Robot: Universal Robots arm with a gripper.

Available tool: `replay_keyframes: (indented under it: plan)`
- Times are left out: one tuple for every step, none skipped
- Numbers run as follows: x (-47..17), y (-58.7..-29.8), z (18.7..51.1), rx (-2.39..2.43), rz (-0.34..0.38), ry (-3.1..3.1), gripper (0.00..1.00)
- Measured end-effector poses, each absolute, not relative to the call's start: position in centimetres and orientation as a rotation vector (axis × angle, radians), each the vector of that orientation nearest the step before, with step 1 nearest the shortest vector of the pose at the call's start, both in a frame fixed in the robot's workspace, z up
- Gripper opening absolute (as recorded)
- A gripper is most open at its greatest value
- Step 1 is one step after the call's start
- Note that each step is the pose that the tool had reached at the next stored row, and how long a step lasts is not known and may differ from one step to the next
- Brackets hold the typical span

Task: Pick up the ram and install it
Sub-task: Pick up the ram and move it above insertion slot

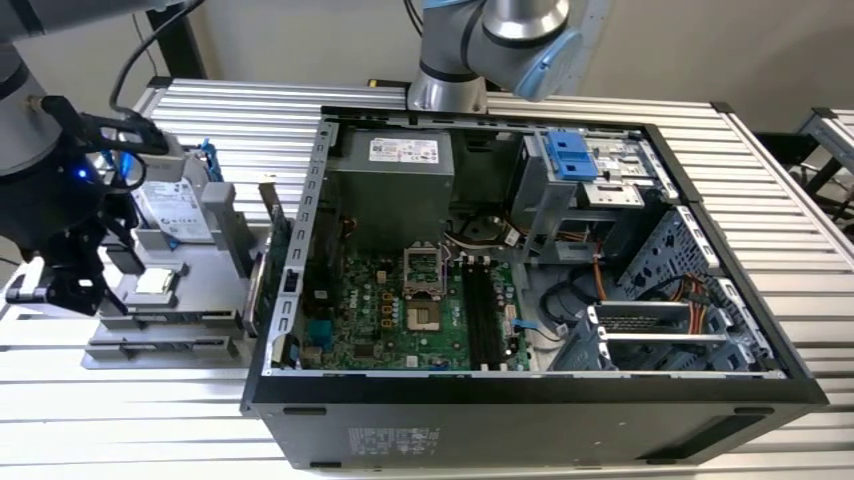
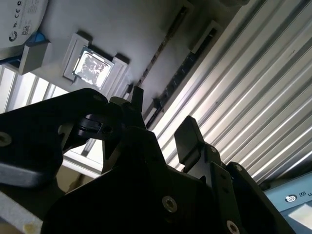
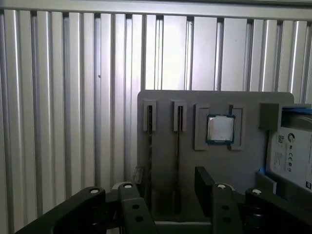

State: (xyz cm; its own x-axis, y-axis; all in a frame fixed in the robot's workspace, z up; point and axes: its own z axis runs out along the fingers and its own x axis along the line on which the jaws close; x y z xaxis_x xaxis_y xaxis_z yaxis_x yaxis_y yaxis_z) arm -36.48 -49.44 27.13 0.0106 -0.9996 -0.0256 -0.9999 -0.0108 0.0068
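While hand (image 3: 169, 174) hangs open, ram (image 3: 178, 141) prob. beneath.

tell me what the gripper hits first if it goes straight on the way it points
Probably the ram, standing on edge in the grey holder: in both wrist views it runs between the open fingers of the gripper. Depth is unclear; a finger may meet the neighbouring stick first.

Open PC case (image 1: 534, 425) on slatted metal table (image 1: 120, 430), motherboard (image 1: 387, 325) exposed. Grey fixture tray (image 1: 154, 350) beside it, exterior view's left, holds CPU chip (image 3: 220, 129) and hard drive (image 1: 174, 210).
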Motion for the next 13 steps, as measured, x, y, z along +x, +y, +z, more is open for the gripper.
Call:
replay_keyframes:
  plan:
    - [-36.5,-49.6,27.0,-2.223,0.036,2.201,1.00]
    - [-36.5,-49.7,26.9,-2.222,0.036,2.201,1.00]
    - [-36.5,-49.8,26.8,-2.222,0.036,2.202,1.00]
    - [-36.5,-49.9,26.7,-2.221,0.036,2.203,1.00]
    - [-36.5,-50.0,26.5,-2.220,0.035,2.203,1.00]
    - [-36.5,-50.0,26.4,-2.220,0.035,2.204,1.00]
    - [-36.5,-50.1,26.2,-2.219,0.035,2.205,1.00]
    - [-36.5,-50.1,26.1,-2.218,0.034,2.207,1.00]
    - [-36.5,-50.1,25.9,-2.217,0.033,2.209,1.00]
    - [-36.5,-50.2,25.8,-2.216,0.033,2.210,1.00]
    - [-36.5,-50.2,25.6,-2.215,0.032,2.212,1.00]
    - [-36.5,-50.2,25.5,-2.214,0.031,2.214,1.00]
    - [-36.5,-50.2,25.3,-2.213,0.031,2.215,1.00]
